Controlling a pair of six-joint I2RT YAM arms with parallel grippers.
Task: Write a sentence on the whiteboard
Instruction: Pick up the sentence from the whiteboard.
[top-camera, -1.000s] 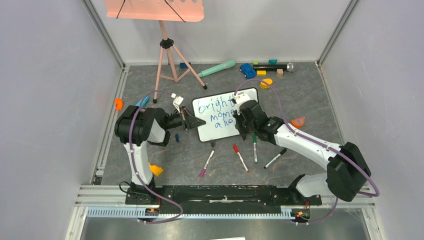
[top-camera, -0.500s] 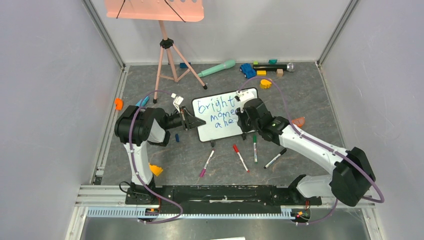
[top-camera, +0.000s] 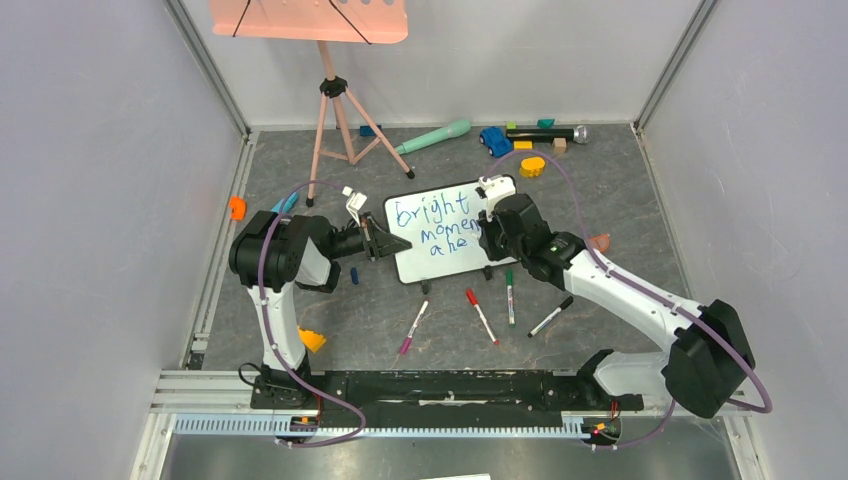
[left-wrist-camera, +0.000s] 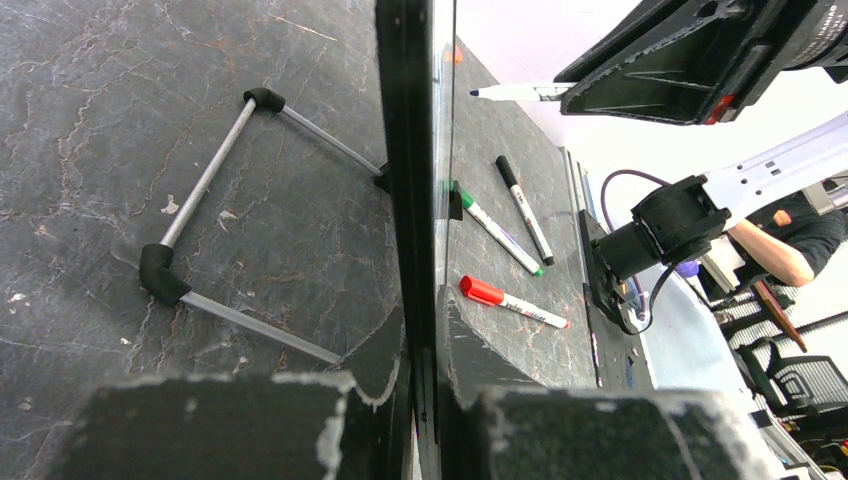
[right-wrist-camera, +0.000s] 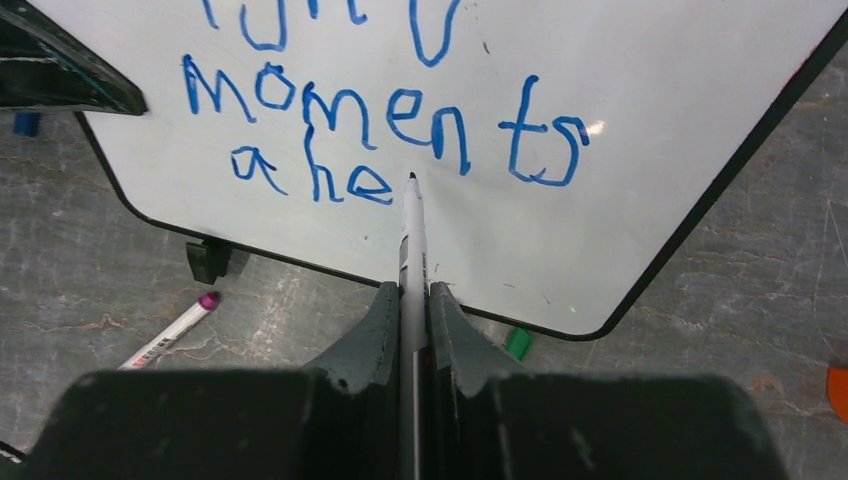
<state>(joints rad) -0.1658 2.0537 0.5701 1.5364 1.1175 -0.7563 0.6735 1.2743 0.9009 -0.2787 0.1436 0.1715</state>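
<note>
The whiteboard (top-camera: 435, 262) stands tilted on its feet at the centre of the table (top-camera: 600, 180), and the left gripper (left-wrist-camera: 425, 400) is clamped on its left edge. The right gripper (right-wrist-camera: 413, 300) is fully closed on a marker (right-wrist-camera: 411, 235); the tip sits just right of the last letter, and contact with the board cannot be confirmed. The sentence (right-wrist-camera: 385, 125) reads "bright", "moments", "ahe" in blue on three lines.

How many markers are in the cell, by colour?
Magenta marker: 1
Red marker: 1
Green marker: 1
Black marker: 1
Blue marker, held in the right gripper: 1
Total: 5
</note>
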